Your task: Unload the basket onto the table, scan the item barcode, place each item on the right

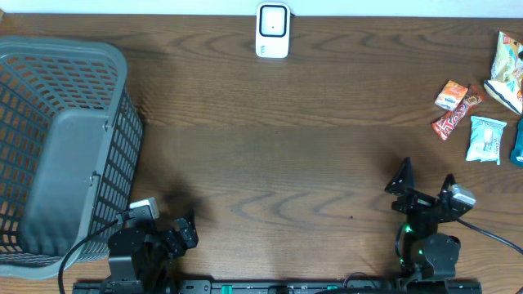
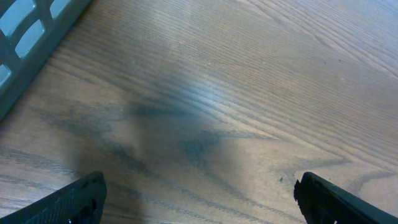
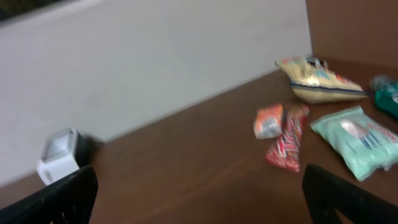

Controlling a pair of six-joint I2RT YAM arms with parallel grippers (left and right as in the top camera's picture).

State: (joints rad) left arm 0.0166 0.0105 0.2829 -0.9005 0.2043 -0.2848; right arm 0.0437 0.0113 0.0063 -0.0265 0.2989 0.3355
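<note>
Currently both left gripper (image 2: 199,208) and right gripper (image 1: 426,181) are standing open, empty; snack packets (image 1: 451,121) are crowding ahead of the right fingers (image 3: 348,199), so we are risking pinching two.

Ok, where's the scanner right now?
Overhead, the scanner stands at the far edge of the table, near centre, basket to its left, snack packets to its right.

Two black fingers (image 2: 68,202) stand wide apart at the lower corners, above a brown wood-grain surface (image 2: 261,74) carrying a soft dark shadow (image 2: 180,134); a grey plastic lattice basket (image 2: 28,37) fills the upper-left corner.
</note>
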